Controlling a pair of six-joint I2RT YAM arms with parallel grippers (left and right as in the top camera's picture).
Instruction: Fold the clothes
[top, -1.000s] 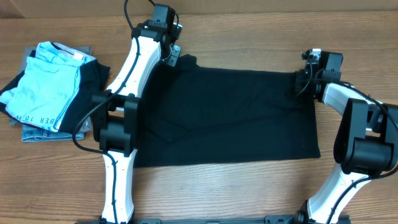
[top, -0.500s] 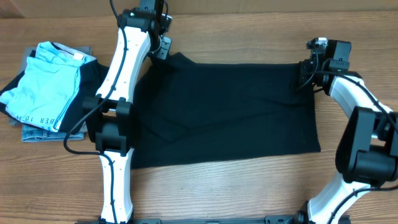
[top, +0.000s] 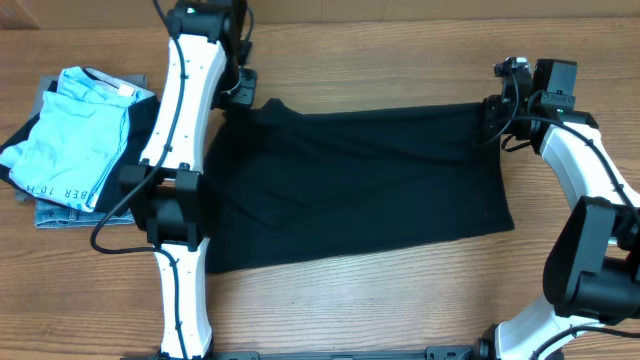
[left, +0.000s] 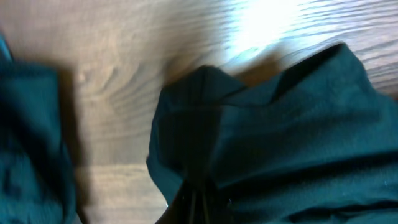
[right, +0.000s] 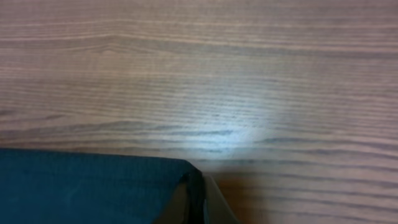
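The black T-shirt (top: 360, 185) lies spread across the middle of the wooden table, folded into a wide rectangle. My left gripper (top: 243, 92) is shut on its far left corner, where the fabric (left: 261, 137) bunches up between the fingers (left: 198, 202). My right gripper (top: 492, 120) is shut on the far right corner; the wrist view shows the shirt's edge (right: 93, 186) pinched between the fingers (right: 198, 202) above bare wood. The far edge is stretched between the two grippers.
A pile of folded clothes lies at the left edge: a light blue garment with dark lettering (top: 75, 135) on a black piece (top: 140, 140), over a denim-like piece (top: 60, 212). Bare wood (top: 400, 60) lies beyond the shirt.
Both grippers have moved up and a little apart, dragging the shirt's far edge with them. The left arm has swung left; the shirt's near edge now slants.
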